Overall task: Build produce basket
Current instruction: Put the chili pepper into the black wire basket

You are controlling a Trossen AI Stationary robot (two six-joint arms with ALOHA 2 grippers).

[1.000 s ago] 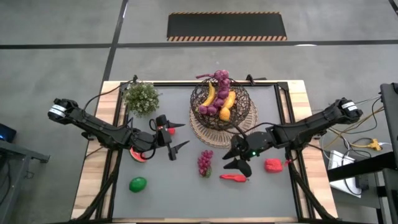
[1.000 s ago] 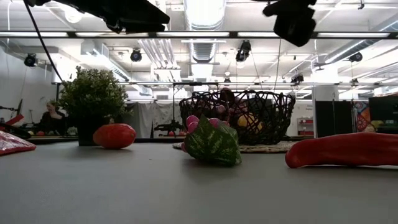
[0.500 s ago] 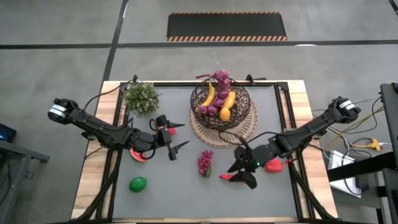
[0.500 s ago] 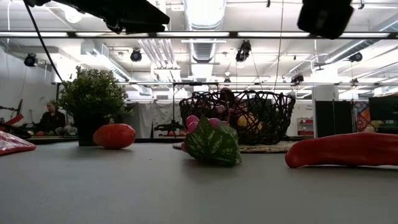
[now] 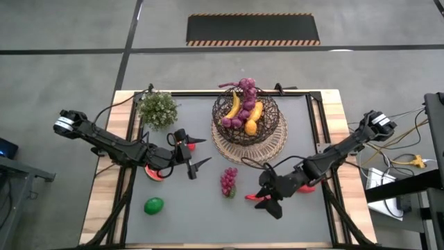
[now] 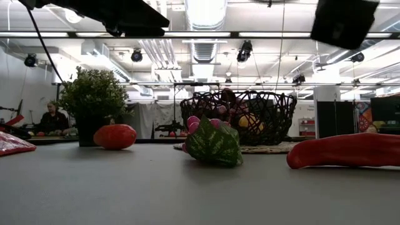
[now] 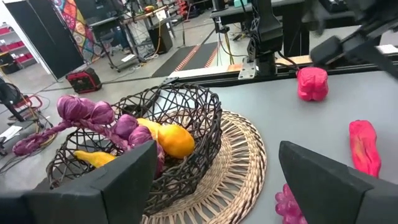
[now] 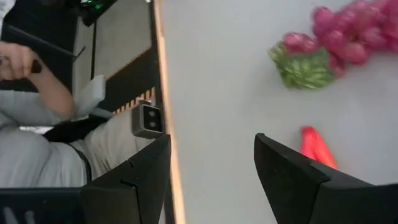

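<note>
Reaching low across the table from its far right corner, the right gripper (image 5: 269,197) hovers with fingers spread over the long red pepper (image 5: 257,198), near the grapes (image 5: 228,180). The left gripper (image 5: 195,157) waits spread beside the watermelon slice (image 5: 154,173), its arm stretched from the left. The basket (image 5: 248,118) sits on a woven mat (image 5: 270,147) at the table's far middle, holding banana (image 5: 234,105) and other fruit.

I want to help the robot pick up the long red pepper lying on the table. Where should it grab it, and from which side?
Probably around the middle of the long red pepper, coming straight down from above. It lies flat on the grey table, slim and stretched out, so fingers set across its narrow width should close easily. The right tool hangs over it, open. The grapes lie apart to one side, out of the way.
</note>
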